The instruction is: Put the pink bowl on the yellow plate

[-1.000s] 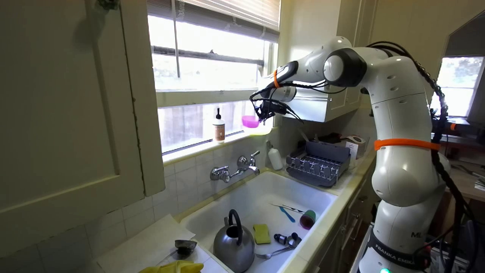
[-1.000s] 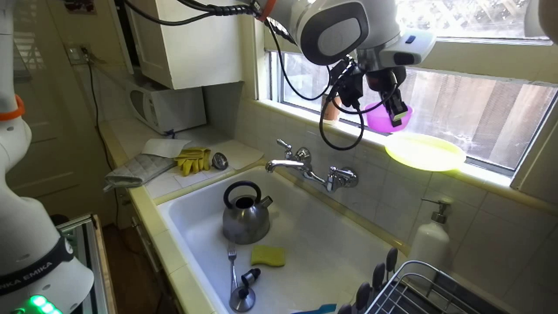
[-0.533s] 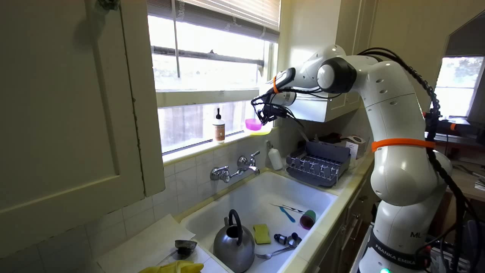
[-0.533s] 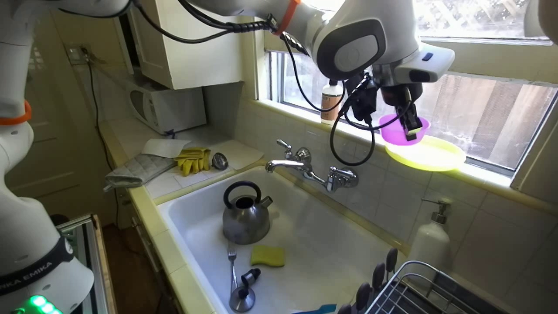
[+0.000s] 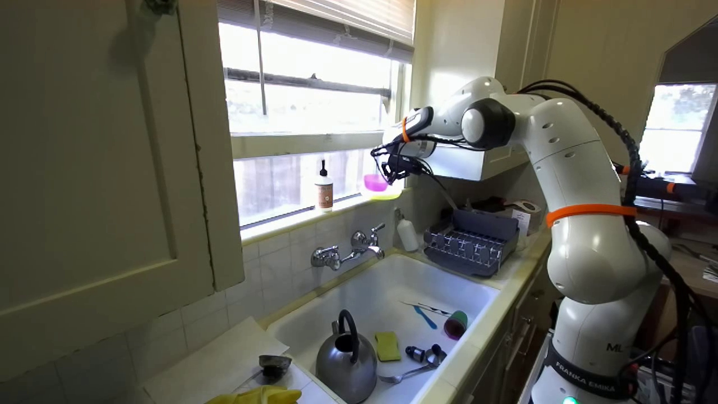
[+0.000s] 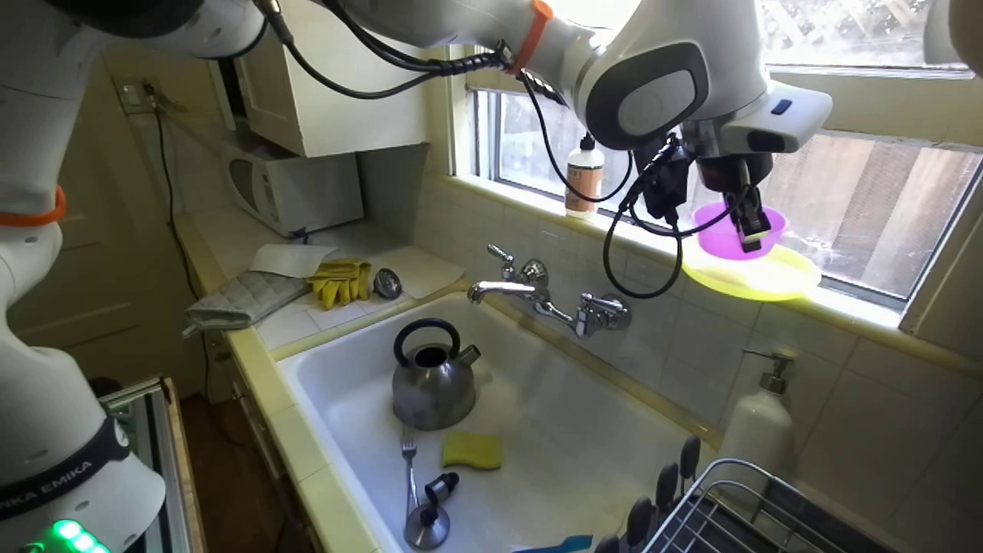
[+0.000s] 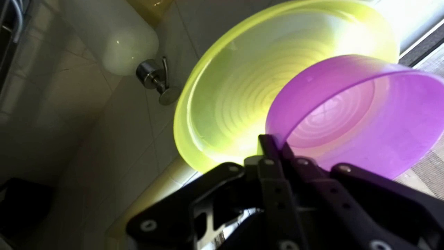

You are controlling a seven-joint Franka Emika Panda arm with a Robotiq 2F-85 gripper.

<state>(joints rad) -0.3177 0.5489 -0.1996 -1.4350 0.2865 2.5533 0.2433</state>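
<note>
The pink bowl (image 6: 714, 230) hangs from my gripper (image 6: 752, 240); it also shows in an exterior view (image 5: 374, 182) and the wrist view (image 7: 305, 93). The fingertips (image 7: 276, 144) are shut on the bowl's rim. The yellow plate (image 6: 787, 280) lies on the windowsill, brightly lit; it also shows in an exterior view (image 5: 387, 196) and the wrist view (image 7: 215, 90). The bowl overlaps the plate's back-left part in an exterior view. It covers the plate's right part in the wrist view. I cannot tell whether the bowl touches the plate.
A brown-labelled pump bottle (image 5: 324, 191) stands on the sill beside the window. A white soap dispenser (image 6: 756, 426) and dish rack (image 5: 471, 241) stand below the sill. The faucet (image 6: 553, 296) projects over the sink, which holds a steel kettle (image 6: 434, 388) and yellow sponge (image 6: 472, 451).
My gripper has moved with the pink bowl down and toward the plate, rightward in an exterior view. The bowl now overlaps the plate more. The grip has stayed shut.
</note>
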